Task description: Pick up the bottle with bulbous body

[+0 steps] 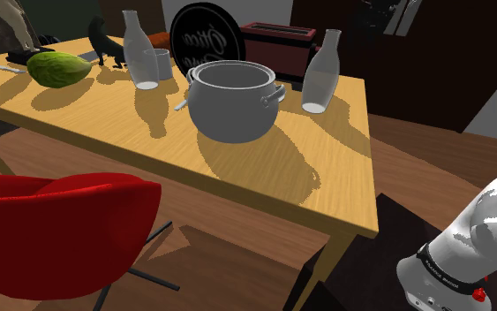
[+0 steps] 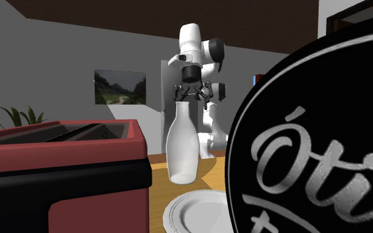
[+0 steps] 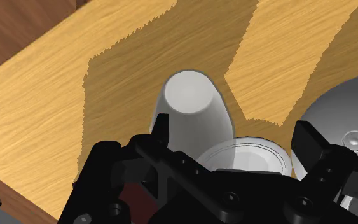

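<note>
Wooden table (image 1: 326,168), black gripper (image 2: 192,98) spread open, above and to one side of white bottle (image 2: 181,145), not touching.

White bottle (image 3: 193,108) on wooden table (image 3: 56,95)

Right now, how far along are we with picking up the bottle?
In hand: the approach. The gripper hangs to one side of the upright bottle, not yet lined up with its neck. The grasp is not yet set up. Its jaws stand open with nothing between them. Left: line up, lower, close and lift. The bottle stands on the table.
</note>
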You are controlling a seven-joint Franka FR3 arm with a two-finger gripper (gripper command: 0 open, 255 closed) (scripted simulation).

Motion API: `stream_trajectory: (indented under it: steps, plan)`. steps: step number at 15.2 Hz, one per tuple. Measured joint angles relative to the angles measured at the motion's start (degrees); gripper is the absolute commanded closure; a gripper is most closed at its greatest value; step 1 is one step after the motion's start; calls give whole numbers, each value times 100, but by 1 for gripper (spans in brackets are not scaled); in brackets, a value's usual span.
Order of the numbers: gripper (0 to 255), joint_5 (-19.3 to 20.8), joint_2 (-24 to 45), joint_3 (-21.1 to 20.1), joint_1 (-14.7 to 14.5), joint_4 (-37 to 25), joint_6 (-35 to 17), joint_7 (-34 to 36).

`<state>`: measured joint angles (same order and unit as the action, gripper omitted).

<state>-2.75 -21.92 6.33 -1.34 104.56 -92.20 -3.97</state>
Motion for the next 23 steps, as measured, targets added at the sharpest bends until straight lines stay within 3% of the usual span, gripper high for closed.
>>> stream_trajectory:
  steps: [5, 7, 14, 15, 23]
  plan:
    - [0, 64, 1339, 82, -22, -1835, 604, -217]
    - [0, 75, 1652, 104, -13, -2248, 730, -284]
    - [0, 110, 1540, 95, -16, -1624, 228, -307]
    - [255, 114, 1517, 92, -17, -1558, 185, -304]
    - [255, 117, 1488, 86, -21, -1495, 131, -299]
